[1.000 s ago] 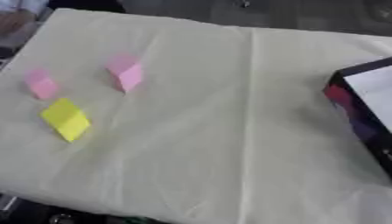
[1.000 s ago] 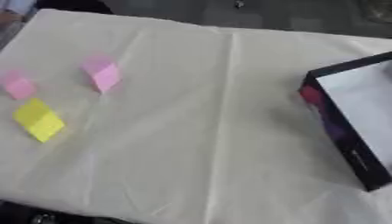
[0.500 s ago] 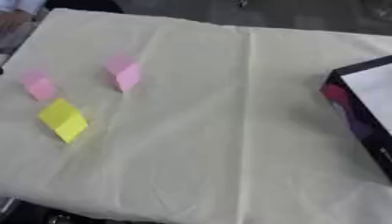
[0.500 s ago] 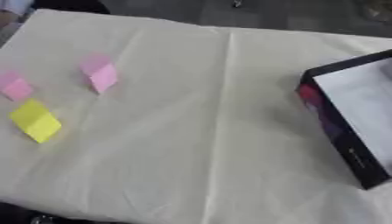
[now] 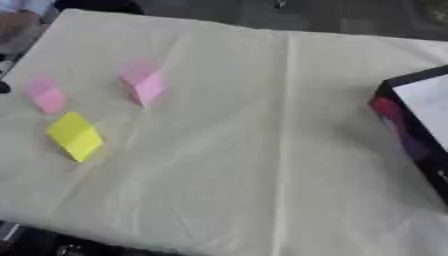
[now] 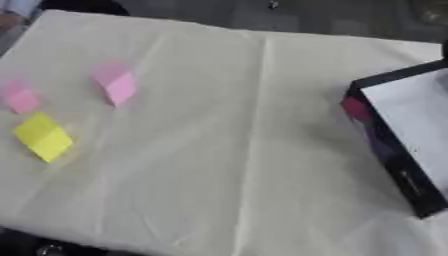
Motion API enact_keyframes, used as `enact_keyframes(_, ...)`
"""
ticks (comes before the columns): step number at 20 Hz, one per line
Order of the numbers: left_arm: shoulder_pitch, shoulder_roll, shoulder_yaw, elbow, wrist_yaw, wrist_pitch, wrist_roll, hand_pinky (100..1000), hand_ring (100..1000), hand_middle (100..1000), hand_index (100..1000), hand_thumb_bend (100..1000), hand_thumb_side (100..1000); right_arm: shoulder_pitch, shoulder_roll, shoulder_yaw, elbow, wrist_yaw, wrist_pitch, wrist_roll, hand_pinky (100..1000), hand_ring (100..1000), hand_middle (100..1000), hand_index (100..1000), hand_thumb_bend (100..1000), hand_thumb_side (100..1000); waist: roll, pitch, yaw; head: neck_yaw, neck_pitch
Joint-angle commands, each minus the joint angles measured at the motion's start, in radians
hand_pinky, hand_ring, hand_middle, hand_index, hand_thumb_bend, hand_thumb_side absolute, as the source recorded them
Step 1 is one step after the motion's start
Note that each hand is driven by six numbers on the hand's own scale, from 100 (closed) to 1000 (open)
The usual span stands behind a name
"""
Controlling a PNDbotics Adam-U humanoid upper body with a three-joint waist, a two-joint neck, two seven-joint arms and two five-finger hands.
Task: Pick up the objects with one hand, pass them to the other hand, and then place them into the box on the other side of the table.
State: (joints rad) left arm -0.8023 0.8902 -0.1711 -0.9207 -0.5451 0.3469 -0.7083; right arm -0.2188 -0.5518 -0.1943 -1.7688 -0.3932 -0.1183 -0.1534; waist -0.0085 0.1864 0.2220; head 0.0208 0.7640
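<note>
Three small blocks lie on the left part of the pale yellow cloth. A pink block (image 5: 143, 85) stands farthest in, a smaller pink block (image 5: 46, 95) lies to its left, and a yellow block (image 5: 75, 136) sits nearer the front edge. On the right side of the table stands the black box (image 6: 391, 150), with a white inside and a red and purple outer wall. The tip of my left hand shows at the left edge of the left view, and nothing touches the blocks.
The cloth-covered table (image 5: 262, 165) has a fold line running front to back through its middle. The dark tip of my left hand pokes in at the left edge near the smaller pink block. Dark floor lies beyond the far edge.
</note>
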Motion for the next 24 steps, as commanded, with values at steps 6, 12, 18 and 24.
enact_keyframes(6, -0.041, -0.031, 0.011, 0.088, -0.155, 0.038, -0.008, 959, 872, 832, 785, 770, 284, -0.004, -0.029, -0.002, -0.017, 0.006, 0.001, 0.006, 795, 675, 907, 884, 420, 174, -0.001, -0.008, 0.000, 0.010, 0.006)
enact_keyframes(12, -0.047, -0.050, 0.018, 0.118, -0.175, 0.049, 0.016, 959, 872, 831, 783, 764, 271, -0.002, -0.021, 0.000, -0.014, 0.011, 0.005, 0.010, 795, 674, 905, 885, 418, 179, -0.004, -0.006, 0.000, 0.010, 0.006)
enact_keyframes(18, -0.055, -0.062, 0.026, 0.126, -0.158, 0.053, 0.034, 960, 866, 827, 803, 767, 275, 0.000, -0.017, 0.002, -0.012, 0.017, 0.008, 0.016, 796, 673, 904, 885, 416, 179, -0.007, -0.005, 0.000, 0.012, -0.002)
enact_keyframes(24, -0.085, -0.087, 0.031, 0.137, -0.164, 0.059, 0.056, 963, 867, 825, 814, 778, 274, -0.003, -0.014, 0.007, -0.013, 0.019, 0.009, 0.021, 796, 673, 904, 885, 416, 179, -0.011, -0.001, -0.003, 0.011, -0.010)
